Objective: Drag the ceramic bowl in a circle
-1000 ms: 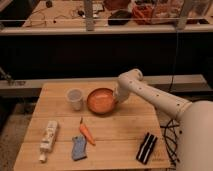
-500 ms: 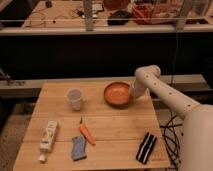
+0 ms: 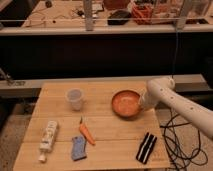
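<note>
Plainly, the ceramic bowl (image 3: 125, 103) sits upright on the wooden table (image 3: 115, 142), in the right half of its top and toward the back edge, its lighter inside facing up. The gripper (image 3: 142, 104) is at the bowl's right rim, at the end of a white arm (image 3: 175, 102) that reaches in from the lower right and bends down over the table's right side. The wrist hides the contact point, so I cannot tell whether the gripper is spread, pressed together or pinching the rim. To the left of the bowl, well apart from it, stands a small translucent plastic cup (image 3: 75, 98), upright. Nearer the front, a carrot (image 3: 86, 133) lies at a slant with its thin end pointing away from the camera, and just beside it, to the front left, lies a flat blue object (image 3: 78, 148). A white bottle (image 3: 48, 138) lies on its side near the left edge. A black object with pale stripes (image 3: 146, 147) lies near the front right corner. Dark cables (image 3: 176, 142) loop over the floor to the right of the table. Behind the table runs a long dark bench with a cluttered shelf above it.
</note>
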You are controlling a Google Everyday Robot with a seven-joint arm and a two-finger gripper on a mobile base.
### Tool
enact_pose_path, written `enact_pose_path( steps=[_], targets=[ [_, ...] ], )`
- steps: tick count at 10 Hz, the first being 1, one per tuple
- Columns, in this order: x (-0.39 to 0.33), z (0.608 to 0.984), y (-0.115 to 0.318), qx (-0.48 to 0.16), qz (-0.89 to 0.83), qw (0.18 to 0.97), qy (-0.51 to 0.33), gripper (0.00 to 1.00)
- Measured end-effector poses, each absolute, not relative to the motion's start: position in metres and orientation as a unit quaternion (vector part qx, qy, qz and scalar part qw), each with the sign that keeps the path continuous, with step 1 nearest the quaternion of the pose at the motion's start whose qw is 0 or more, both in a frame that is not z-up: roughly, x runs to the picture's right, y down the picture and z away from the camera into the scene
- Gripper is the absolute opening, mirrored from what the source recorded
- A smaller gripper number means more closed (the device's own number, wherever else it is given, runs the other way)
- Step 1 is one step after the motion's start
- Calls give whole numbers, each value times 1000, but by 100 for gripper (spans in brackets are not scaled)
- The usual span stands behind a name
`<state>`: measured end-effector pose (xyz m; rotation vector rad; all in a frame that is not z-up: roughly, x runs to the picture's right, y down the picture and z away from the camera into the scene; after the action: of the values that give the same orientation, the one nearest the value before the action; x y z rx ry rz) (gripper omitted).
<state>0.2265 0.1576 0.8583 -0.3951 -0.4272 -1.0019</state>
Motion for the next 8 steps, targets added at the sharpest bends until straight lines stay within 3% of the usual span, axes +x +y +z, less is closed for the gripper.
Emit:
enact_pose_path(
  steps=[3,8],
  targets=[
    [178,840,184,-170,-512,812,-224,0],
    [91,856,166,-134,-585,757,-260,0]
  ],
)
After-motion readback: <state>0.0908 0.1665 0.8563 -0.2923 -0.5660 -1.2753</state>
